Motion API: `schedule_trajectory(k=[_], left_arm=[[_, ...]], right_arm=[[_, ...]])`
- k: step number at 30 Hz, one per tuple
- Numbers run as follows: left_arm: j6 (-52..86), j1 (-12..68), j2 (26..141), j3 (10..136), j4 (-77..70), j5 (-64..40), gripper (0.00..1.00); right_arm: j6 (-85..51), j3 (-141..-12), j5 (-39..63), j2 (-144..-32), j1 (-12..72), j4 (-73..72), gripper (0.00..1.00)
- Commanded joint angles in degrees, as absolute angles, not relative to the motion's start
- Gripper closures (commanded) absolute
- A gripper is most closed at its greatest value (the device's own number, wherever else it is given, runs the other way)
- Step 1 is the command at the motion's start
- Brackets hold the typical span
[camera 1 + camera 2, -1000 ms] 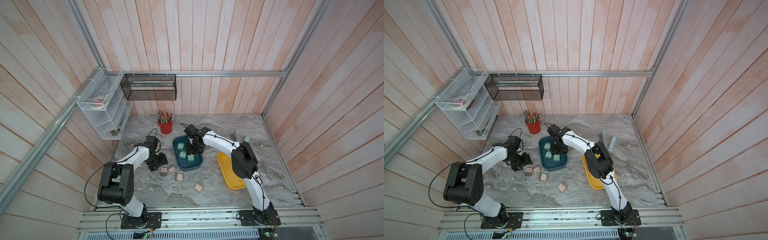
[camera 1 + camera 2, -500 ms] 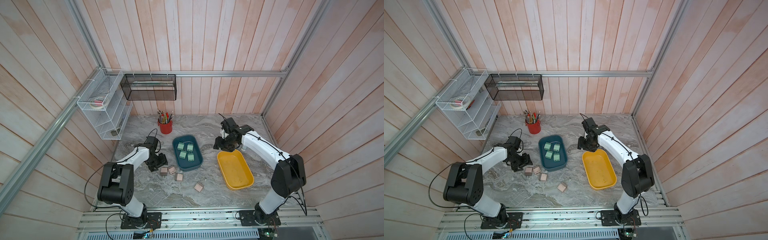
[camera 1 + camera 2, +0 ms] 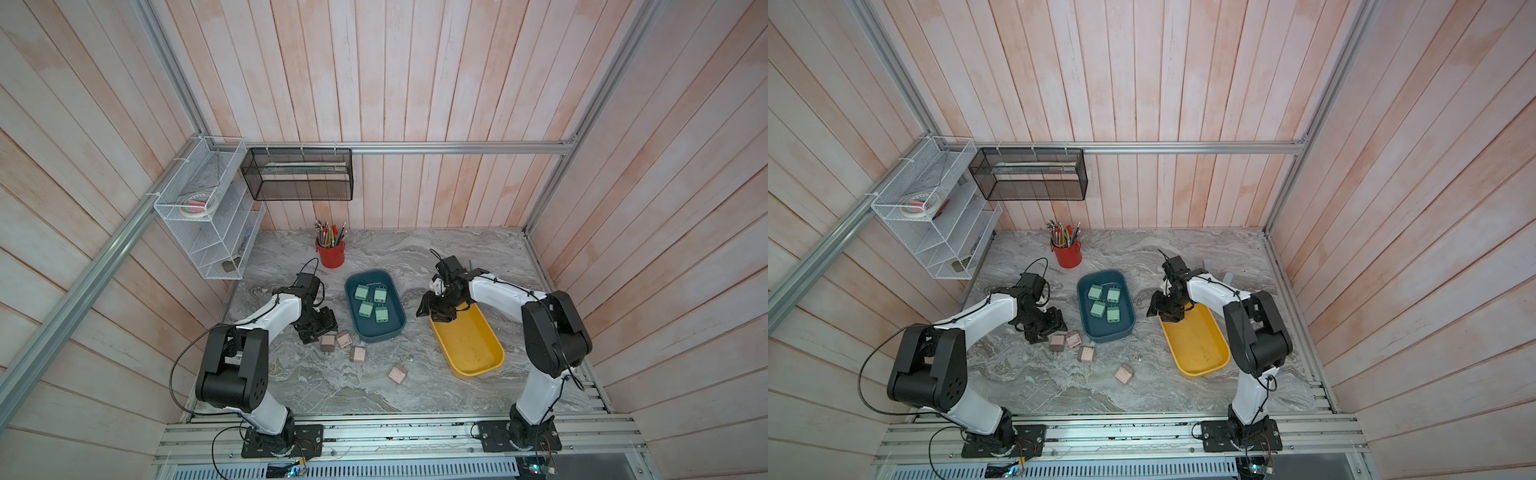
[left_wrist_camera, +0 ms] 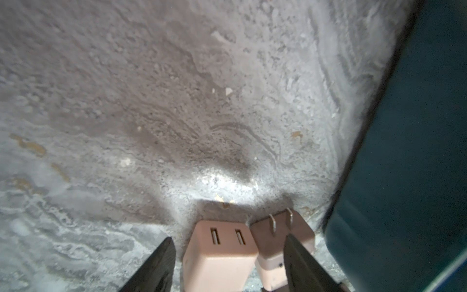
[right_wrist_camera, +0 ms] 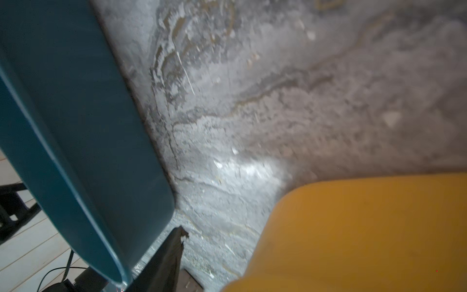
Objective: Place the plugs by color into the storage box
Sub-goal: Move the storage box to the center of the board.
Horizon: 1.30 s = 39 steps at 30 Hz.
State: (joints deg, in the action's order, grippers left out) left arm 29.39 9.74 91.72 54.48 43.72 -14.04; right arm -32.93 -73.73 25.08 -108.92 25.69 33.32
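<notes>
Mint green plugs (image 3: 366, 309), all four, sit in the teal tray (image 3: 395, 318). The four pink plugs (image 3: 327, 342) are on the bench (image 3: 332, 388) — three bunched at that tray's near-left corner, one nearer and further right. Left gripper (image 4: 228, 237) is spread around one pink plug (image 4: 219, 255), not pinching it. Right gripper (image 3: 439, 314) hangs over the far-left corner of the yellow tray (image 3: 469, 349) — it's part open.

Pink plug (image 4: 219, 252) — partly cut off at the view's edge.
</notes>
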Motion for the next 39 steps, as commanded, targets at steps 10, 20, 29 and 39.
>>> schedule_trajectory(k=[10,20,29,39], left_arm=[[29.45,12.67,95.19,55.33,43.55,-9.83,0.32],[27.35,12.69,95.93,54.21,44.34,-5.81,0.43],[26.50,12.74,97.69,55.71,45.20,-5.63,0.53],[26.62,12.69,95.34,56.30,47.04,-6.39,0.55]], right_arm=[[-32.43,-93.83,28.55,-119.17,25.29,34.29,0.45],[-31.73,-79.36,27.54,-106.71,19.93,33.85,0.43],[-27.26,-73.84,23.13,-98.10,11.87,38.40,0.42],[-23.86,-72.35,24.78,-103.28,6.67,38.30,0.42]])
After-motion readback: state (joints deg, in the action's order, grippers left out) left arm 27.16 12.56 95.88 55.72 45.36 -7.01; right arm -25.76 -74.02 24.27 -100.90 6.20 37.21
